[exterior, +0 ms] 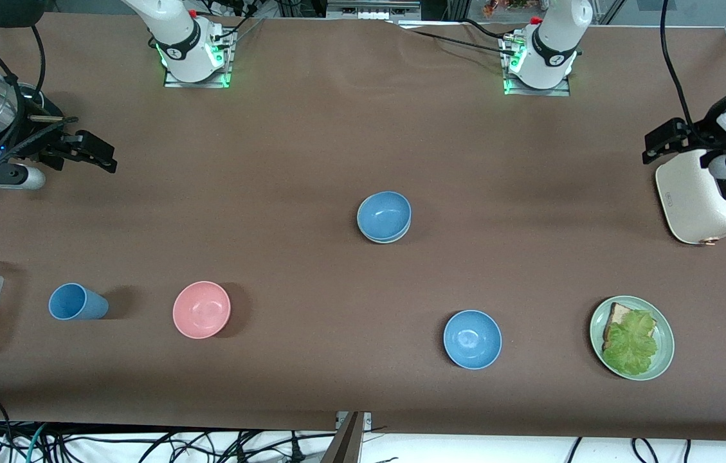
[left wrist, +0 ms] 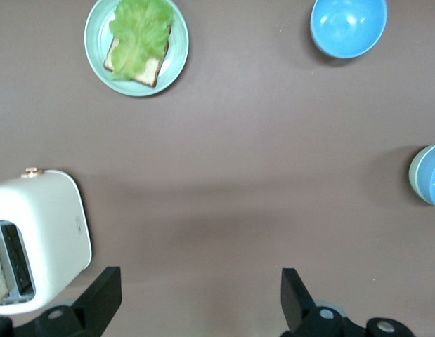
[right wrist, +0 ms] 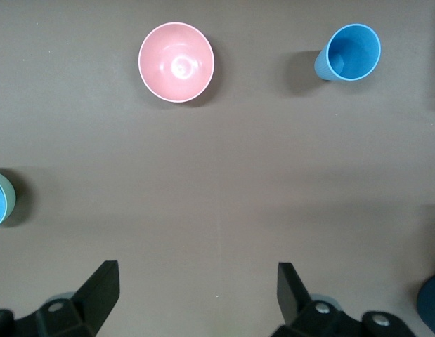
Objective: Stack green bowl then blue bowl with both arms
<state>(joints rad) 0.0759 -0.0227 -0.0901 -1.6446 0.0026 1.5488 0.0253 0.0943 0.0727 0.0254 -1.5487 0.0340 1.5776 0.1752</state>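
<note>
Brown table [exterior: 311, 128], cables along its near edge. Mid-table: blue bowl [exterior: 384, 215] nested in green bowl [exterior: 383, 238]. Left gripper [left wrist: 199, 298] spread wide above toaster [exterior: 703, 199]; right gripper [right wrist: 196, 298] spread wide, waiting at opposite end.

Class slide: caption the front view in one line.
Blue bowl nested in green bowl mid-table; left gripper and right gripper open at the ends.

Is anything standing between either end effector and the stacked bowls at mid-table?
Nothing visible does. The blue bowl already sits in the green bowl at mid-table. The left end effector, beside the toaster, and the right end effector are both open, with bare table between.
</note>
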